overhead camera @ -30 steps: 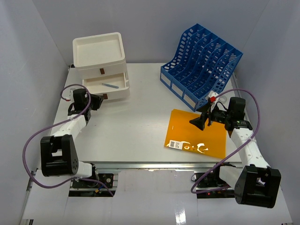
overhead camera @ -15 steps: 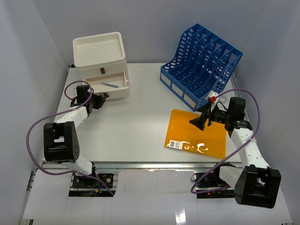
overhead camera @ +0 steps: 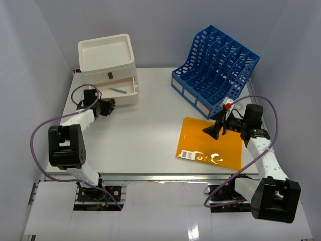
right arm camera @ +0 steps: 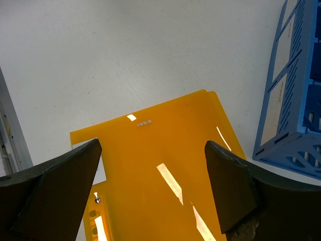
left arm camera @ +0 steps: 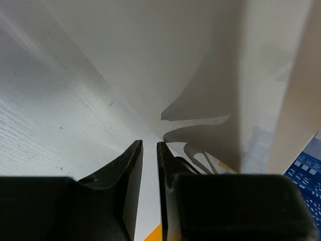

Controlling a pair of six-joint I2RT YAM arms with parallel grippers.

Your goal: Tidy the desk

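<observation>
Left gripper (overhead camera: 111, 105), jaws nearly together and empty, noses at the drawer box (overhead camera: 108, 70), whose middle drawer stands open, while the right gripper (right arm camera: 153, 183) gapes over the orange folder (overhead camera: 210, 143) lying unfiled on the desk (overhead camera: 145, 135).

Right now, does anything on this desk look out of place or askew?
Yes. The flat orange plastic folder lies loose and skewed on the white desk instead of in the blue slotted file rack. One drawer of the white three-drawer box stands open, a small grey item inside.
</observation>
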